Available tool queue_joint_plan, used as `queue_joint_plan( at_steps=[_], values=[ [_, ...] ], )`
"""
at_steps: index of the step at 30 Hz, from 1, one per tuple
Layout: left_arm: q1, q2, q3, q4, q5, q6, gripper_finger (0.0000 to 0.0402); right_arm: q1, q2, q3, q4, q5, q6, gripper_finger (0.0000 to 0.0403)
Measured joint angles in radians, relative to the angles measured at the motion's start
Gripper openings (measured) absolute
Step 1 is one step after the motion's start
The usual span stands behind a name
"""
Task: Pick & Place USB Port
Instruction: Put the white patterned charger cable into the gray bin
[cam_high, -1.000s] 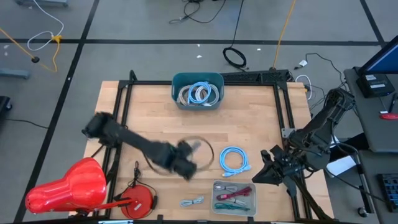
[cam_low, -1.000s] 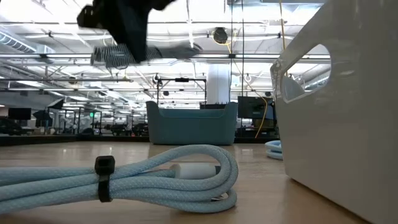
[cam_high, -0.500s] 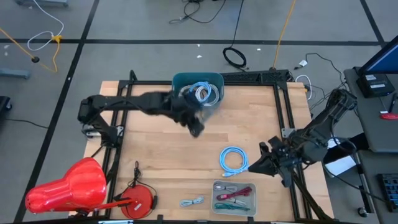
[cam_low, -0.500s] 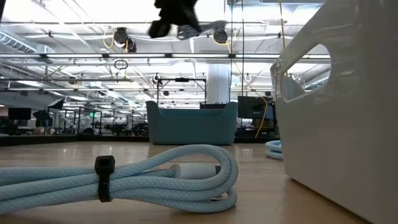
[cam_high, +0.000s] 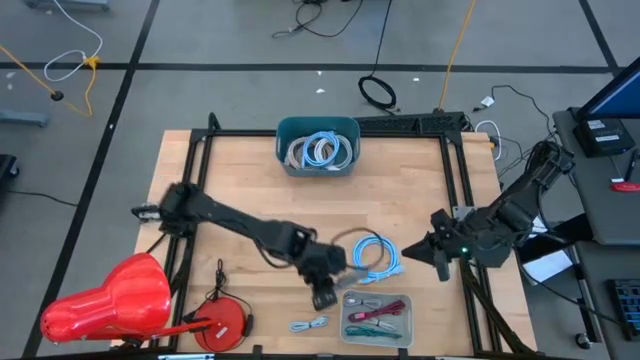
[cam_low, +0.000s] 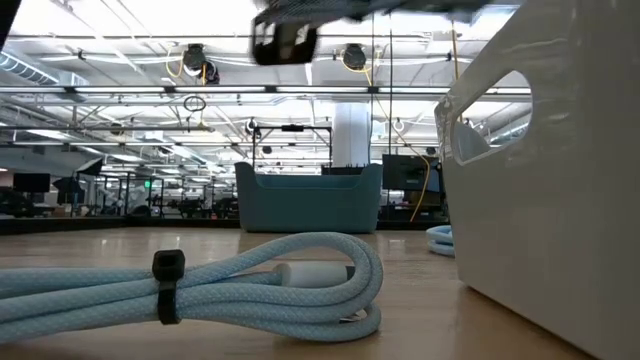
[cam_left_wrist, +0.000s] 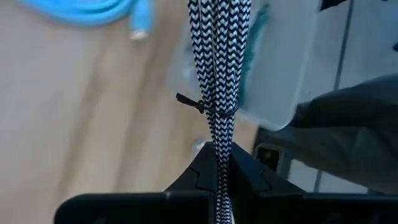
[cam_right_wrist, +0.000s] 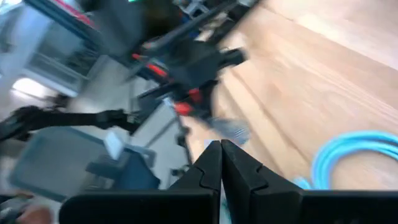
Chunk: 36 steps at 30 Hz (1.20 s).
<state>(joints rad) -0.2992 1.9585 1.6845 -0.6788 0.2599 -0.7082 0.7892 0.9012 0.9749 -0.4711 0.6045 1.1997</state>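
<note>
My left gripper (cam_high: 325, 293) is shut on a black-and-white braided cable bundle (cam_left_wrist: 216, 56), tied with a thin black tie (cam_left_wrist: 205, 106). It is by the left end of the white tray (cam_high: 350, 300), which also shows under the cable in the left wrist view (cam_left_wrist: 283, 68). The gripper is at the top of the low view (cam_low: 285, 35). My right gripper (cam_high: 436, 250) is shut and empty at the table's right edge. A blue coiled cable (cam_high: 375, 255) lies flat on the table between them. It also shows in the right wrist view (cam_right_wrist: 354, 155). My left gripper pinches the braided bundle just behind its tie (cam_left_wrist: 217, 134) between its two fingers, several strands together. The fingers slant down from above and lie along the cable. The bundle runs on past the fingertips over the tray's edge, and its far part leaves the wrist picture.
A teal bin (cam_high: 318, 145) holding coiled cables stands at the far middle. The tray holds red and green cables (cam_high: 378, 315). A small pale cable (cam_high: 310, 323) lies at the near edge, close in the low view (cam_low: 250, 285). Red objects (cam_high: 110, 300) sit at the near left.
My left gripper swung from the table's middle to the teal bin at the far edge. It then swung back toward the near edge and a little right, ending beside the tray. My right gripper shifted slightly toward the far edge and stayed shut.
</note>
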Motion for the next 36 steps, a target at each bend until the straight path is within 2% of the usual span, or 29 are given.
queue_joint_plan(
  at_steps=[5, 10, 12, 17, 22, 25, 30, 33, 36],
  values=[
    [-0.033, 0.195, 0.315, -0.074, -0.025, 0.048, 0.0012, -0.002, 0.0, -0.004, -0.088, -0.003, 0.049, 0.0],
    [-0.031, 0.396, 0.671, -0.247, -0.034, 0.118, 0.0012, -0.002, 0.0, -0.029, -0.083, -0.007, 0.049, 0.0],
    [-0.025, 0.407, 0.639, -0.212, -0.014, 0.118, 0.0012, -0.002, -0.001, -0.042, -0.086, -0.011, 0.05, 0.0],
    [-0.032, 0.417, 0.625, -0.269, -0.003, 0.14, 0.0012, -0.002, -0.013, -0.092, -0.08, -0.031, 0.097, 0.0],
    [-0.029, 0.429, 0.626, -0.185, -0.002, 0.149, 0.0012, -0.002, -0.026, -0.15, -0.065, -0.061, 0.146, 0.0],
    [-0.021, 0.426, 0.627, -0.125, -0.002, 0.137, 0.0012, -0.002, -0.031, -0.185, -0.018, -0.088, 0.161, 0.0],
    [-0.015, 0.427, 0.627, -0.117, -0.007, 0.116, 0.0012, -0.002, -0.032, -0.238, 0.155, -0.146, 0.106, 0.0],
    [-0.018, 0.414, 0.626, -0.042, -0.042, 0.069, 0.0012, -0.002, -0.033, -0.257, 0.252, -0.166, 0.053, 0.0],
    [-0.037, 0.356, 0.624, 0.062, -0.178, 0.051, 0.0012, -0.002, -0.037, -0.257, 0.31, -0.164, 0.006, 0.0]
  ],
)
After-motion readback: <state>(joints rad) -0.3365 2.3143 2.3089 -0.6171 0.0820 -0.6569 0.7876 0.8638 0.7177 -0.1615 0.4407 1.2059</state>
